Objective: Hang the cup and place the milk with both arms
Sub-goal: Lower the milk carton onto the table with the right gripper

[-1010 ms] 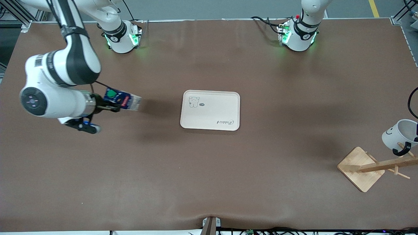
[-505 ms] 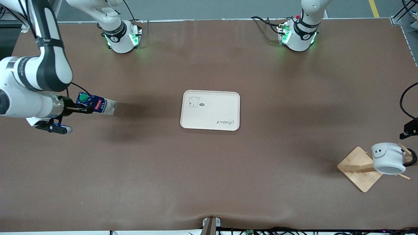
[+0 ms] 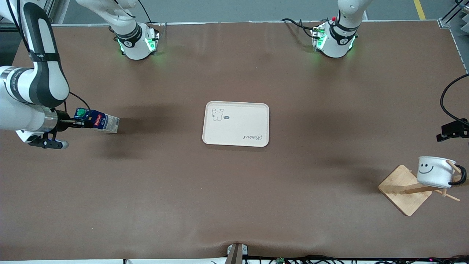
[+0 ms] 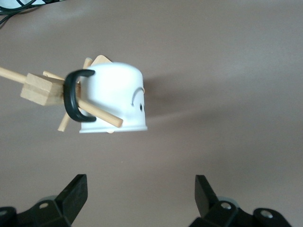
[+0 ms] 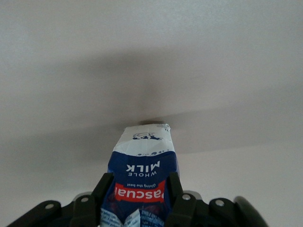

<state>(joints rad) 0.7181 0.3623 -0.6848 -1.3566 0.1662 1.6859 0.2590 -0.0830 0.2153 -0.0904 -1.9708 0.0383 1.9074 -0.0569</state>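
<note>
The cup [image 3: 434,171], white with a black smiley, hangs by its black handle [image 3: 460,178] on a peg of the wooden rack [image 3: 403,190] at the left arm's end of the table. In the left wrist view the cup [image 4: 113,101] hangs on the peg, apart from my left gripper [image 4: 140,191], which is open and empty. Only a black part of the left gripper [image 3: 450,131] shows in the front view, at the frame's edge. My right gripper [image 3: 75,124] is shut on the milk [image 3: 99,123] and holds it nearly upright above the table at the right arm's end. The right wrist view shows the milk [image 5: 140,165] between the fingers [image 5: 105,189].
A cream tray [image 3: 253,110] with a small bear print lies in the middle of the table, between the milk and the rack. The rack's square wooden base sits near the table's edge at the left arm's end.
The cup went from the left gripper's hold above the rack onto its peg and settled. The left gripper drew away from it. The right arm carried the milk farther from the tray, toward its own end.
</note>
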